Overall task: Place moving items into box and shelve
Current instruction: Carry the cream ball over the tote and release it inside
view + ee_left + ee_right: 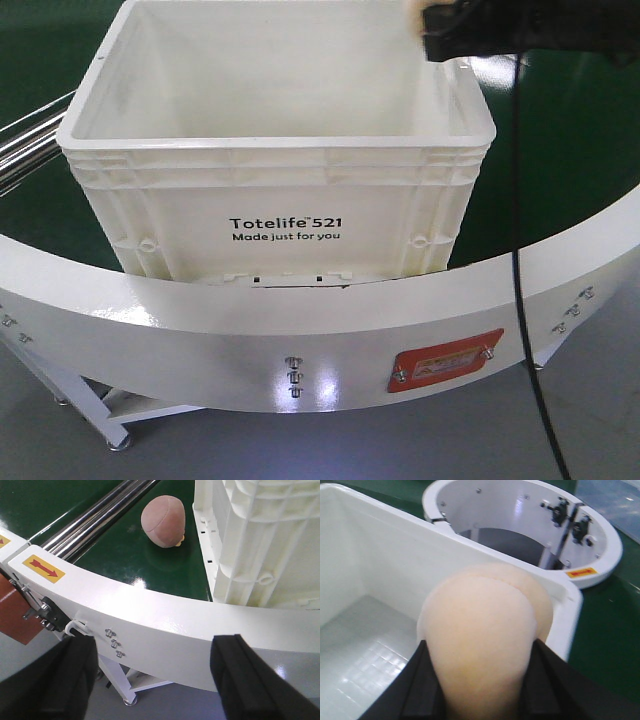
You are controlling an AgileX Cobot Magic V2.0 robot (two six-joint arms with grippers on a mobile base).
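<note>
In the left wrist view the left gripper (152,680) fills the bottom edge, its two black fingers (50,680) spread wide with nothing between them. Just above it in the frame runs the curved white rail (175,615). The brownish item (163,520) lies at the top centre of that frame, well beyond the gripper, on the green surface (125,555). It has the steel rods (95,515) to its left and the outer wall of the box (260,540) just beside it on the right.

In the front view the box stands in the middle, open-topped, its black print facing the camera. In the upper right corner the right gripper (432,35) hangs over the box's far right corner. The right wrist view shows it pinching the pale yellow-tan item (480,645) between its two fingers — the item bulges above them, over the box's inside and near its corner rim (570,610). A white ring-shaped fixture (600,555) sits beyond, at the upper right.
</note>
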